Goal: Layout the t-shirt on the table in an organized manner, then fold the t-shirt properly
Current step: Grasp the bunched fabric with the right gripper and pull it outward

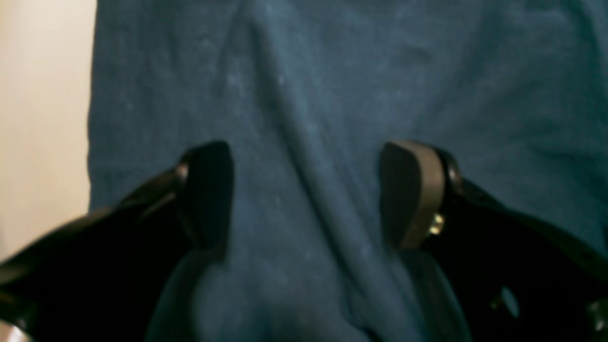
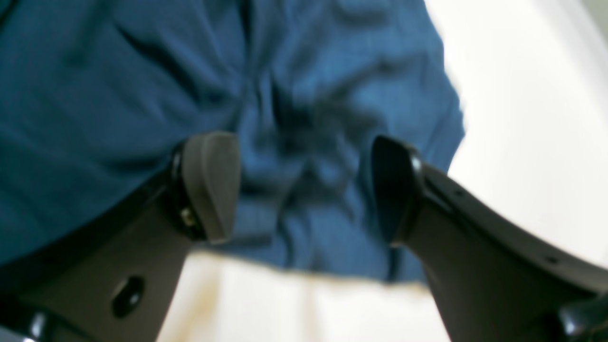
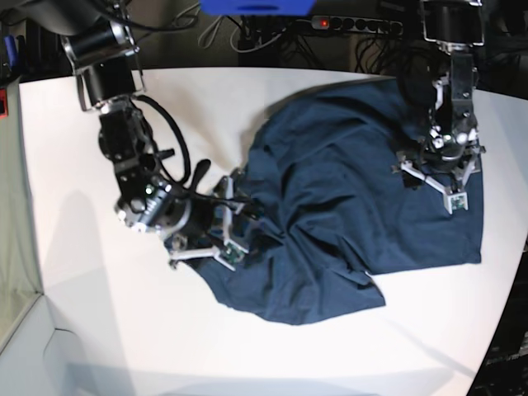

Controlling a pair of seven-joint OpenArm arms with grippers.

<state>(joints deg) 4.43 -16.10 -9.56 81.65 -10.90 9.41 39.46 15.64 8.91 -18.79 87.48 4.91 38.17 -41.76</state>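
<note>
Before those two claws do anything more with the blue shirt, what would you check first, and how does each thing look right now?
1. t-shirt all on the table: ok.
2. Shirt lying flat: not ok, it is bunched and creased.
3. right gripper open, no cloth pinched: ok.
4. left gripper open over the cloth: ok.
5. Sleeves and collar found: cannot tell.

Soft matt cloth t-shirt (image 3: 346, 190); smooth matt table (image 3: 74, 272); glossy black plastic tools.

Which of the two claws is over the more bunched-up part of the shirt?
The right gripper, over bunched folds at the t-shirt's edge; the left gripper hovers over smoother cloth.
</note>
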